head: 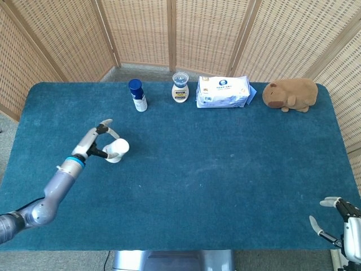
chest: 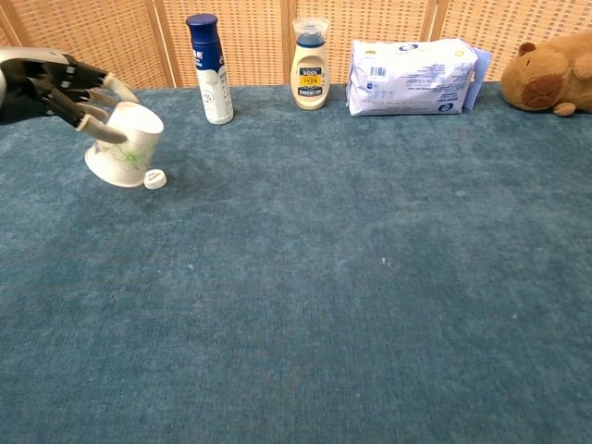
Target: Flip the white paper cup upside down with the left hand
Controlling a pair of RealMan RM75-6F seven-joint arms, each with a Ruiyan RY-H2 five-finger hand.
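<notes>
The white paper cup point(head: 117, 149) point(chest: 125, 148) with a faint green print is tilted, its base up and to the right, its mouth down toward the blue table point(head: 225, 169). My left hand point(head: 93, 142) point(chest: 51, 88) grips it from the left, fingers laid on its side wall. A small white round bit point(chest: 155, 179) shows by the cup's lower edge; what it is I cannot tell. Whether the rim touches the table is unclear. My right hand point(head: 338, 220) sits at the table's near right corner, fingers apart, holding nothing.
Along the far edge stand a blue-capped spray bottle point(head: 137, 95) point(chest: 210, 67) and a cream bottle point(head: 180, 87) point(chest: 310, 65), then a wipes pack point(head: 223, 92) point(chest: 412, 65) and a brown plush animal point(head: 290, 94) point(chest: 550, 79). Wicker screens close off the back.
</notes>
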